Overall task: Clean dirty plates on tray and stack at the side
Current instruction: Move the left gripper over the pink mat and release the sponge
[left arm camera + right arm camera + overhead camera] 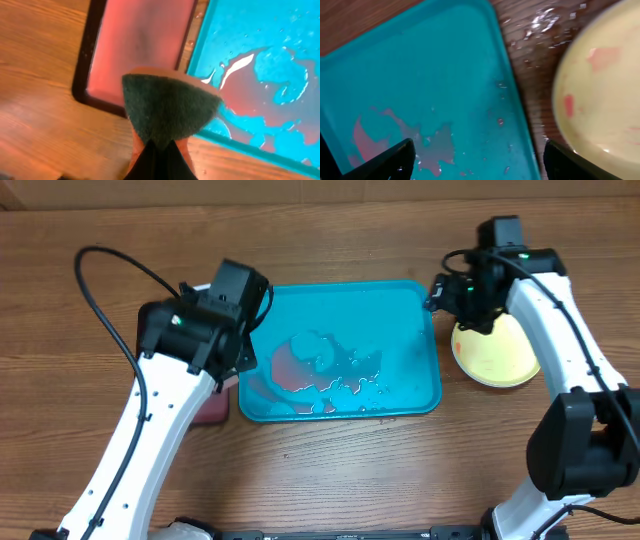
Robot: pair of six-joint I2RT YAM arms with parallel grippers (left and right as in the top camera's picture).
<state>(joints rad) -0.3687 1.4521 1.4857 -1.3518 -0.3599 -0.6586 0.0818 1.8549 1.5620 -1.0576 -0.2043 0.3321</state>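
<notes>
The turquoise tray lies mid-table with pinkish-red water pooled in its left half; no plate lies in it. A yellow-green plate with red smears sits on the table right of the tray; I cannot tell whether other plates lie under it. My left gripper hangs over the tray's left rim, shut on a sponge with a dark green pad and orange body. My right gripper is open and empty above the tray's right rim, next to the plate. In the overhead view it is at the plate's far left edge.
A smaller black-rimmed tray with a pinkish inside lies just left of the turquoise tray, partly under my left arm. Water drops wet the wood between tray and plate.
</notes>
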